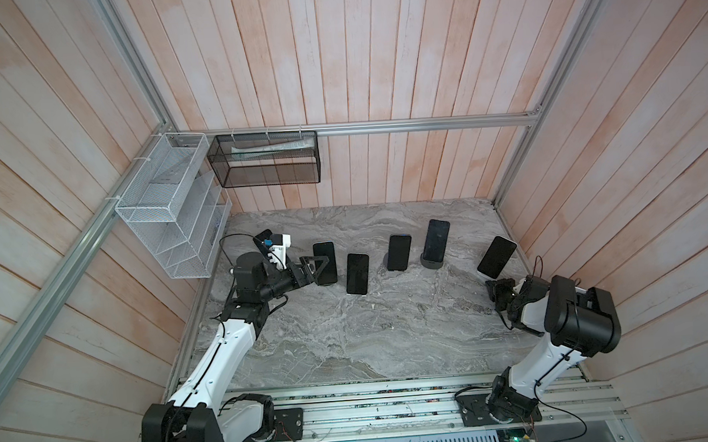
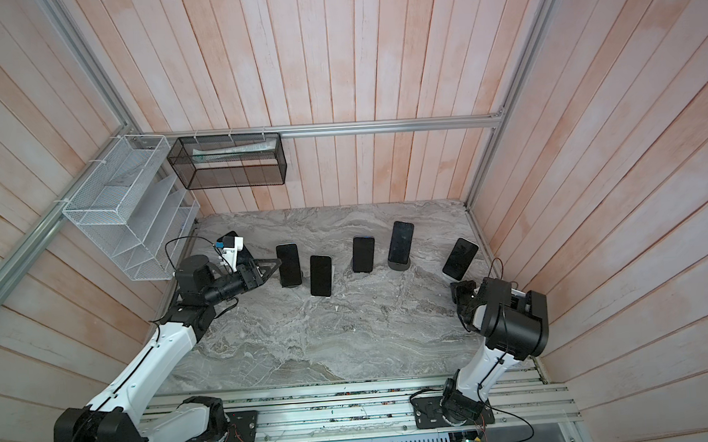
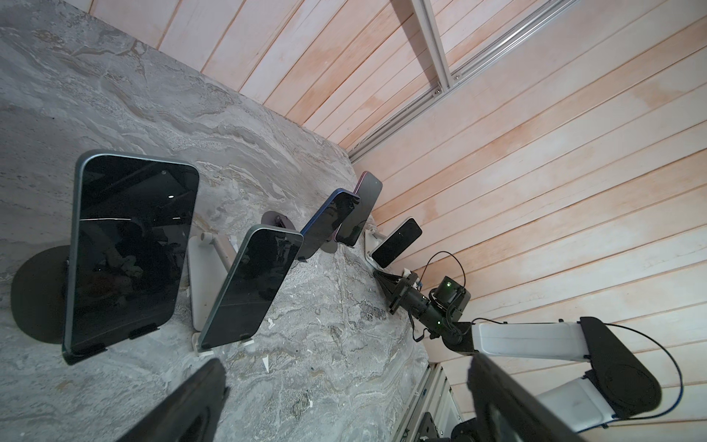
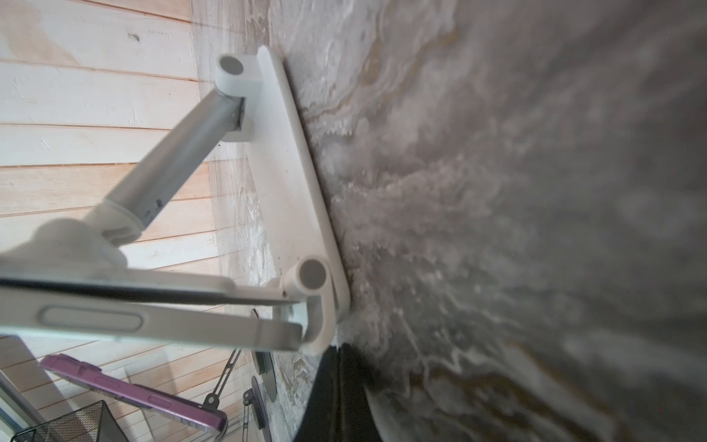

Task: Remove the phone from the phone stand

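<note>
I have the marble table (image 1: 350, 334) in both top views, with five dark-screened phones propped on stands in a loose row toward the back wall.

My left arm comes in from the left side. The left gripper (image 1: 319, 269) sits at the left edge of the leftmost phone (image 1: 325, 263), which leans back on a black round-based stand (image 3: 34, 291). In the left wrist view its fingers (image 3: 183, 405) stand wide apart with only bare marble in the gap. That phone is ahead of them and off to one side, with its screen toward the camera. It is not between the fingers, and I see no contact with it.

The right gripper (image 1: 496, 291) is low over the table, just in front of the rightmost phone (image 1: 497, 256), which tilts on a white stand (image 4: 283, 172). Its fingers are pressed together with nothing between them. In the right wrist view the dark fingertip (image 4: 336, 382) comes right up to the front lip of that stand, beneath the phone's pale edge. I cannot tell whether it touches.
</note>
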You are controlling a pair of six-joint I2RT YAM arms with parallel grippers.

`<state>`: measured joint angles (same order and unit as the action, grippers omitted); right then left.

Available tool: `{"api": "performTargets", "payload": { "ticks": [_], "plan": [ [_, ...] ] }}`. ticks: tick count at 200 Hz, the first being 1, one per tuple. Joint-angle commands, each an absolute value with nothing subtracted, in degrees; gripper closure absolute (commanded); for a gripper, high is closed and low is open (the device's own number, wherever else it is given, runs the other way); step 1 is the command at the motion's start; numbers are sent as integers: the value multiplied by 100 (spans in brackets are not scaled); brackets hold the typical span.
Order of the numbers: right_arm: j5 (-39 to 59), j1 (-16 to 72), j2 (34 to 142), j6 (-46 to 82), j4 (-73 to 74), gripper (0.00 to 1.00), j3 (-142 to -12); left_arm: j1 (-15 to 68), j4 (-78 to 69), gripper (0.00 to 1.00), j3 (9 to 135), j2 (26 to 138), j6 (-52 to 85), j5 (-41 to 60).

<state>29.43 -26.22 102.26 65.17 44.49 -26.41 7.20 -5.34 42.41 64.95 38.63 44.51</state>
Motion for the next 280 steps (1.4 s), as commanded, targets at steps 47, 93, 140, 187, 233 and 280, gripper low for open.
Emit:
{"api": "performTargets", "payload": {
  "ticks": [47,93,140,187,233,280],
  "plan": [
    [2584,-2731,10541,6765,4559,100,-2561,696,-685,0,4184,6590,3867,4490],
    [2687,-2848,10711,6735,4663,100,-2661,669,-688,0,4192,6605,3876,4509],
    [2654,-2856,10689,6794,4680,100,-2641,661,-600,0,4253,6583,3816,4518],
    [2674,-2971,10691,6906,4713,100,-2685,642,-496,0,4281,6539,3745,4516],
    [2700,-3025,10690,6894,4714,100,-2711,606,-475,0,4280,6507,3728,4509],
    [2734,-3100,10706,6849,4633,100,-2781,597,-409,0,4288,6450,3674,4474]
  ]
}}
